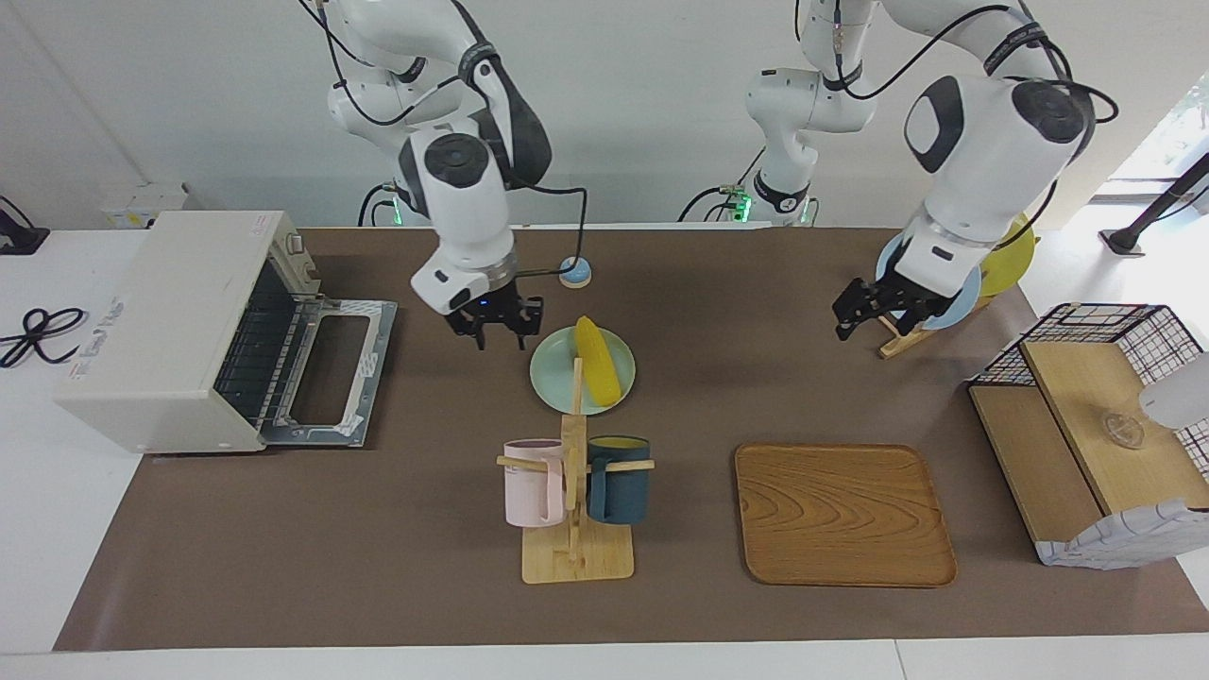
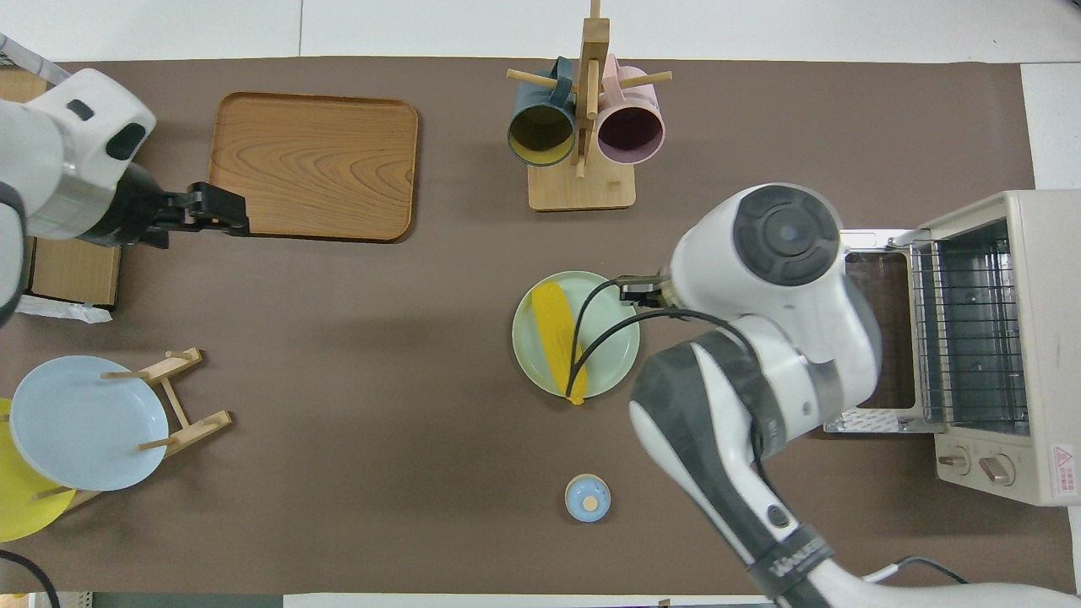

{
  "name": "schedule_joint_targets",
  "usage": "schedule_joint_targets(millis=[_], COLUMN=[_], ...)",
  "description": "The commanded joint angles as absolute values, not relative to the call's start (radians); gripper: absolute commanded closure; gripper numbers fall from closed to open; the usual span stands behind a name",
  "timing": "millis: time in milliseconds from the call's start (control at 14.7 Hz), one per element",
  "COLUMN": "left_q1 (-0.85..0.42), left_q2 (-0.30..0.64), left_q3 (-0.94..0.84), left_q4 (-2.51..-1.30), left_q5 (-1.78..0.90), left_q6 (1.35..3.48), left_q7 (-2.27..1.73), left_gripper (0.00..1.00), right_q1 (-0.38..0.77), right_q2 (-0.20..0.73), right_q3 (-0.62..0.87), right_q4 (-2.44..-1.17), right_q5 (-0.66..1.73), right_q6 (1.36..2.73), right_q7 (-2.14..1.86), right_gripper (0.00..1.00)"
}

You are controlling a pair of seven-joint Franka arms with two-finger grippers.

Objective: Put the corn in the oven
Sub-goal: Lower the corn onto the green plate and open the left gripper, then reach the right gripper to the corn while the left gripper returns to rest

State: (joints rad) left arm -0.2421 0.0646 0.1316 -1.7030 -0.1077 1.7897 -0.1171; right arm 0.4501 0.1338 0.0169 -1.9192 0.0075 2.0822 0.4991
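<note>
Since the corn lies on the green plate beside the open oven, the right gripper, fingers spread, should straddle its middle crosswise.

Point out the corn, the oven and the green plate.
corn (image 1: 599, 359): facing view, middle of the cob.
oven (image 1: 156, 326): facing view, top panel of the casing.
green plate (image 2: 612, 342): overhead view, bare surface beside the corn.
</note>
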Motion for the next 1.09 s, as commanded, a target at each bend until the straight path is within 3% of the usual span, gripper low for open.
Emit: schedule_joint_targets(millis=[0,137,205,273,478,751,887,956,1024], left_q1=[-0.157,-0.130,-0.136,-0.137,-0.144,-0.130,-0.132,-0.136,-0.141], left_q2=[0.002,-0.018,-0.024,-0.025,-0.028,-0.026,-0.012,-0.011,-0.011], left_q3=[0.117,0.115,0.115,0.115,0.115,0.107,0.103,0.103,0.101], left_q4=[-1.707,-1.707,-1.707,-1.707,-1.710,-1.701,-1.677,-1.680,-1.686], left_q5=[-0.086,-0.040,-0.011,-0.011,-0.009,0.005,0.006,0.005,0.005], left_q6=[1.708,1.668,1.634,1.626,1.623,1.606,1.609,1.629,1.646], left_q7=[-0.037,0.004,0.005,0.002,0.000,0.009,0.014,0.014,0.014], left_gripper=[0.00,0.00,0.00,0.00,0.00,0.00,0.00,0.00,0.00], right_q1=[0.518,0.616,0.668,0.676,0.704,0.739,0.738,0.738,0.738], right_q2=[0.156,0.211,0.307,0.340,0.394,0.419,0.416,0.413,0.410], right_q3=[0.014,0.012,0.012,0.012,0.014,0.012,0.012,0.012,0.012], right_q4=[-1.899,-1.852,-1.776,-1.770,-1.790,-1.801,-1.835,-1.848,-1.859], right_q5=[0.015,0.012,-0.012,-0.015,-0.014,-0.028,-0.038,-0.038,-0.040], right_q6=[2.109,2.109,2.115,2.162,2.268,2.304,2.336,2.345,2.348], right_q7=[0.561,0.642,0.726,0.732,0.764,0.796,0.796,0.795,0.793], right_gripper=[0.37,0.38,0.38,0.37,0.37,0.39,0.69,0.77,0.78])
